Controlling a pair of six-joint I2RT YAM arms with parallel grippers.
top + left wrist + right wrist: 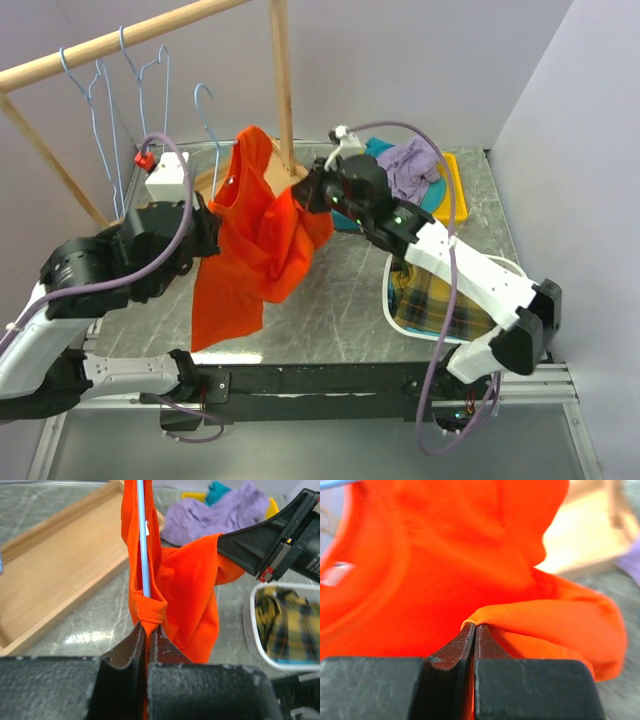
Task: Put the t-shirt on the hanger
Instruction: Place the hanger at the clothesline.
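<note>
The t-shirt (250, 250) is clamped by left end effector (148, 627) and right end effector (474, 626); the hanger (144, 545) is only partly inserted.

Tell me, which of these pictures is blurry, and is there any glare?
Right wrist view: blurriest, the t-shirt fills it and everything behind is a smear. Left wrist view: crisp on the hanger wire, with a white glare patch on the table. Top view: evenly lit, sharp, strong glare at the table's front edge.
</note>
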